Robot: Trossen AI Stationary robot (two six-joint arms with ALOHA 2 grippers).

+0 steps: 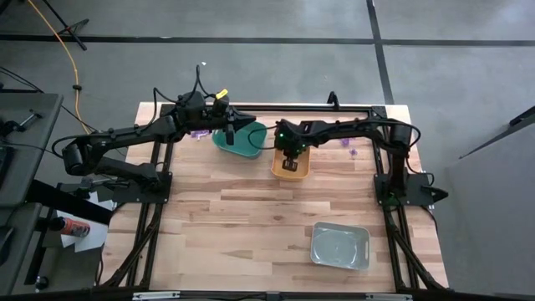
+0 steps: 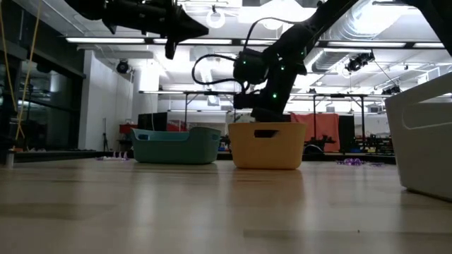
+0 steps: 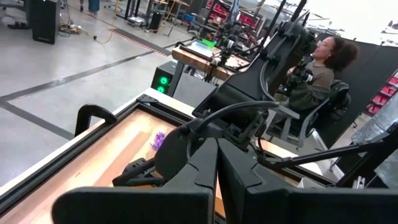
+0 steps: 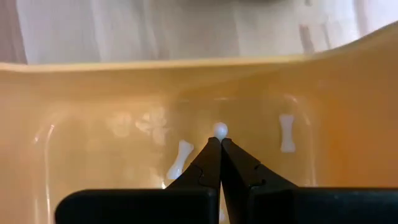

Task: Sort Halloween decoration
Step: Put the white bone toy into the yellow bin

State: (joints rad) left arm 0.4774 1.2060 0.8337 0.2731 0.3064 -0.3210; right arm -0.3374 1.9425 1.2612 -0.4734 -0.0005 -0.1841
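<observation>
My right gripper [image 1: 289,160] points steeply down into the orange bin [image 1: 303,170], shut, with a whitish trinket [image 4: 219,129] at its fingertips. Two whitish bone-shaped trinkets [image 4: 180,158] [image 4: 286,132] lie flat on the bin's floor [image 4: 124,162]. My left gripper [image 1: 248,124] is held level above the green bin [image 1: 241,142], shut with nothing in it. Purple trinkets [image 1: 351,152] lie on the table by the green bin [image 1: 198,134] and by the right arm. My right gripper pinches the whitish trinket between its two fingertips, coming from above and slanting down into the orange bin. Only the trinket's small rounded end [image 4: 219,129] shows past the fingertips [image 4: 211,152]. It is held clear of the bin's floor.
A grey bin [image 1: 340,247] stands near the table's front right. The green bin [image 2: 175,144] and orange bin [image 2: 267,144] stand side by side at the far middle. A person [image 3: 323,62] sits beyond the table's right edge. Bare wood lies at the front left [image 1: 226,226].
</observation>
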